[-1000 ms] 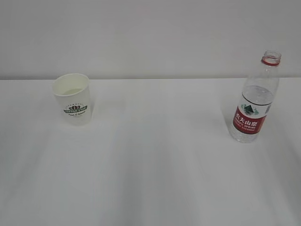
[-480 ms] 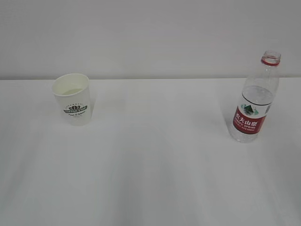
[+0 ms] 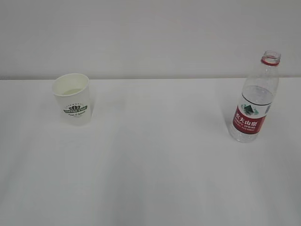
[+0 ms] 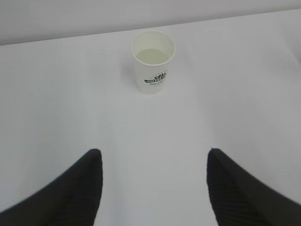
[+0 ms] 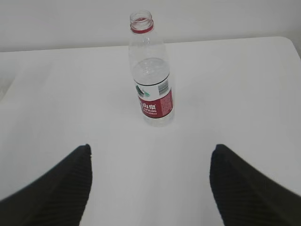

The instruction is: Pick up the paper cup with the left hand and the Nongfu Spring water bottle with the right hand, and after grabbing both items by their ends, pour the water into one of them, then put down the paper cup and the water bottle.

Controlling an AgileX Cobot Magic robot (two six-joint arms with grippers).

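The white paper cup [image 3: 72,99] with a dark green logo stands upright at the table's left, holding a little water [image 4: 152,56]. The capless Nongfu Spring water bottle [image 3: 254,99] with its red label stands upright at the right, partly filled. In the left wrist view the cup [image 4: 153,61] sits well ahead of my open left gripper [image 4: 154,153], with nothing between the black fingers. In the right wrist view the bottle [image 5: 150,70] stands ahead of my open right gripper [image 5: 150,148], also with nothing in it. Neither arm shows in the exterior view.
The white table [image 3: 155,155] runs back to a plain pale wall [image 3: 150,33]. In the right wrist view the table's right corner [image 5: 287,42] shows.
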